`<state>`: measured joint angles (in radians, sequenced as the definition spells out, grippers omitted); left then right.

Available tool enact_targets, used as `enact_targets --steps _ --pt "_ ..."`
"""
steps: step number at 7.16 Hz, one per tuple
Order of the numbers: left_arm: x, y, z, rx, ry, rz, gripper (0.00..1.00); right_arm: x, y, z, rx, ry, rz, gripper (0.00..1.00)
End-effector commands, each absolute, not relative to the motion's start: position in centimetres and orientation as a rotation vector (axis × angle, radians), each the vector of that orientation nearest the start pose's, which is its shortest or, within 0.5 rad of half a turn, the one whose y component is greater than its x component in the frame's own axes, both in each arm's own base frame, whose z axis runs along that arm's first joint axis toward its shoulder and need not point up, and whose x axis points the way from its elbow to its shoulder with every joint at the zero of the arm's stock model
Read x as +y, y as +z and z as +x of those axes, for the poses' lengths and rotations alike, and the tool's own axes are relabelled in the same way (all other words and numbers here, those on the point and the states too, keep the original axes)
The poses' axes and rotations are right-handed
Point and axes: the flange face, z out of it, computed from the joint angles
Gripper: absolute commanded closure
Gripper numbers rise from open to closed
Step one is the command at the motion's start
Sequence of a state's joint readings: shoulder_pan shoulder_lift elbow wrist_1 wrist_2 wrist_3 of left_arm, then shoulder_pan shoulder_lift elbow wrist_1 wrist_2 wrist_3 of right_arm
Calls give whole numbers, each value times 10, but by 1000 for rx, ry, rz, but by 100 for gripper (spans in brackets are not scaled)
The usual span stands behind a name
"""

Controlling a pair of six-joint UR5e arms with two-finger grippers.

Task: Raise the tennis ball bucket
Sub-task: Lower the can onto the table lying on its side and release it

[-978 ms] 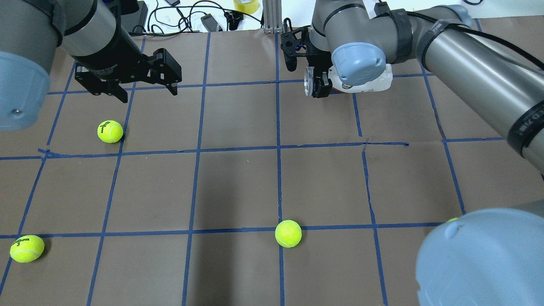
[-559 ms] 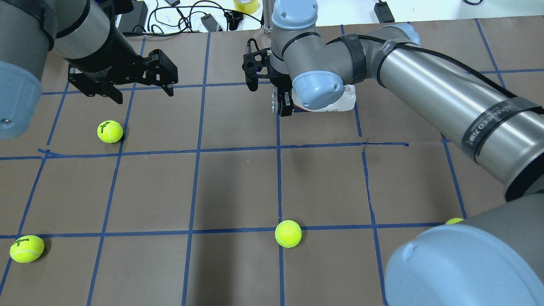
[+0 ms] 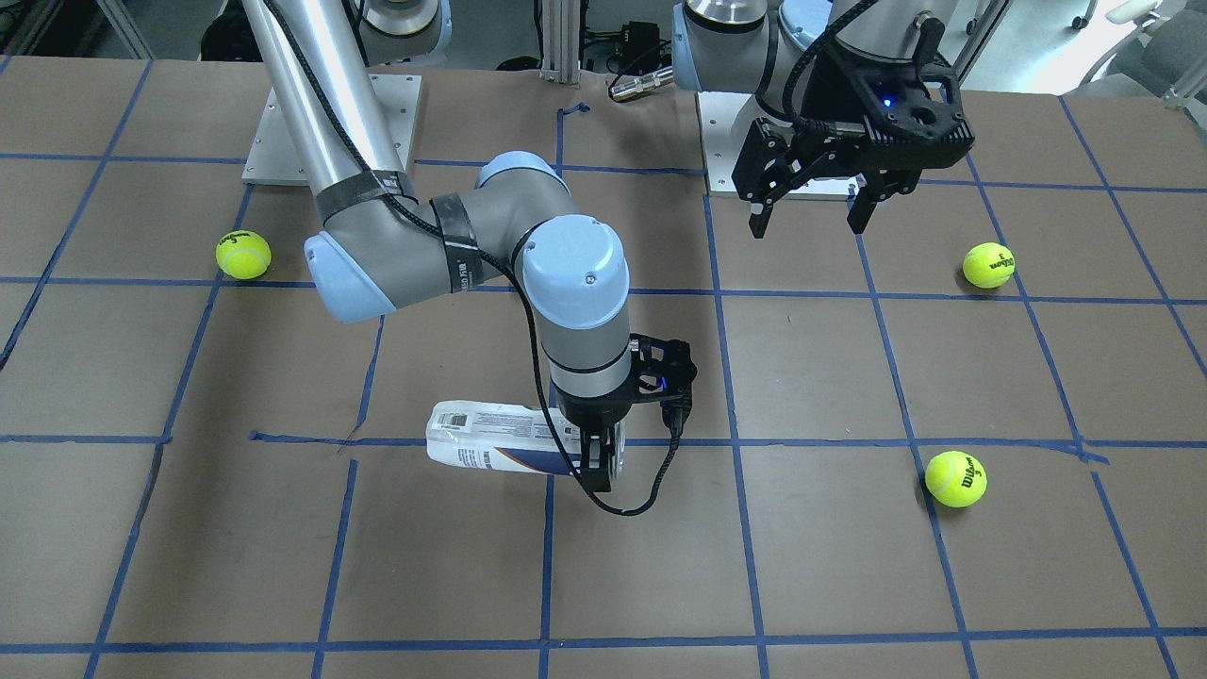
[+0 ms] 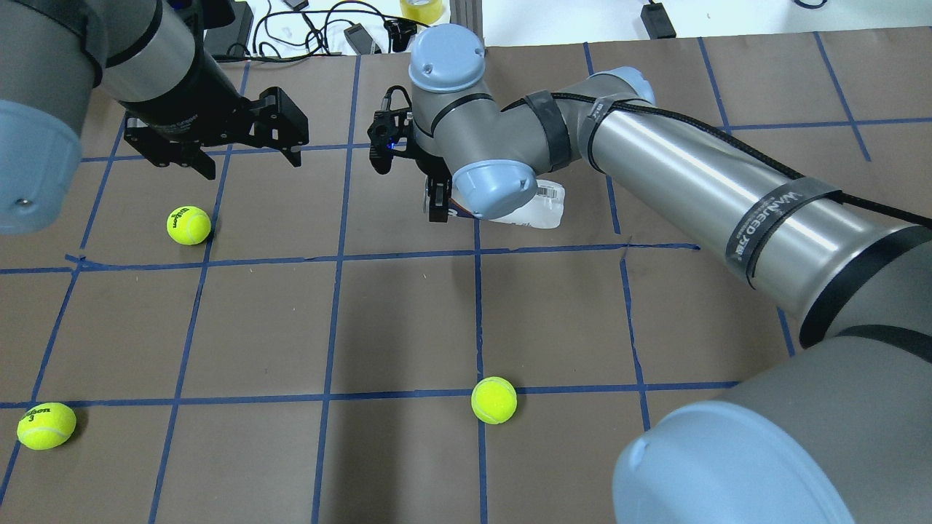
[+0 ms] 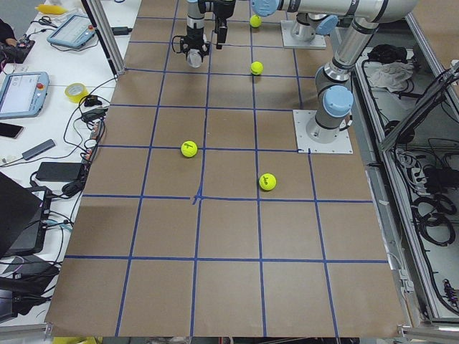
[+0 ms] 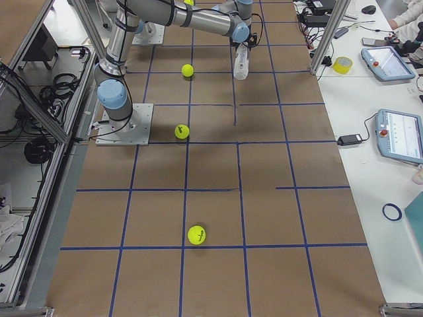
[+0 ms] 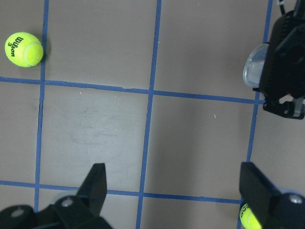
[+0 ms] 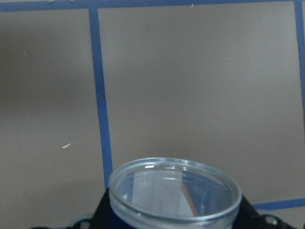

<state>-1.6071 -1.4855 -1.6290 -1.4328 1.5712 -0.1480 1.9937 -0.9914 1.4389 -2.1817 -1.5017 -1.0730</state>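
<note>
The tennis ball bucket (image 3: 490, 436) is a clear can with a navy-and-white label, and it lies roughly horizontal in my right gripper (image 3: 603, 467). The gripper is shut on it near its open end, over the middle of the table. In the overhead view the wrist hides most of the bucket (image 4: 545, 207), beside the right gripper (image 4: 437, 204). The right wrist view shows its clear open rim (image 8: 174, 191) with brown table beyond. My left gripper (image 4: 247, 164) is open and empty, hovering to the left of the bucket; its fingers (image 7: 95, 183) frame bare table.
Several yellow-green tennis balls lie loose: one near the left gripper (image 4: 188, 225), one at the front left (image 4: 46, 426), one at the front middle (image 4: 494, 399). Cables and a tape roll (image 4: 422, 9) lie beyond the far table edge.
My right arm has swung left and nearer to the robot, carrying the bucket with it. The left gripper has barely moved and stays open.
</note>
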Motion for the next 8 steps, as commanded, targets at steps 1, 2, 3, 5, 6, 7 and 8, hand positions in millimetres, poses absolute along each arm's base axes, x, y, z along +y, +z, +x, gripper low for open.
enact_targets --steps 1,2,3,5,6,7,8 --pt "-465 516 -150 3139 -263 -174 0 -574 255 434 2293 -296 -2084 77" --pt "-463 517 -149 3138 -265 -171 0 -574 245 435 2285 -275 -2071 77" --pt "-463 518 -149 3139 -267 -171 0 -571 237 442 2266 -261 -2087 75" --pt "-462 519 -149 3137 -272 -171 0 -562 221 462 2222 -281 -2088 57" --pt "-464 517 -148 3145 -265 -171 0 -561 219 465 2193 -289 -2069 39" --pt "-463 518 -147 3137 -270 -171 0 -561 218 465 2191 -287 -2070 7" --pt "-462 521 -147 3134 -277 -174 0 -560 218 465 2191 -285 -2067 0"
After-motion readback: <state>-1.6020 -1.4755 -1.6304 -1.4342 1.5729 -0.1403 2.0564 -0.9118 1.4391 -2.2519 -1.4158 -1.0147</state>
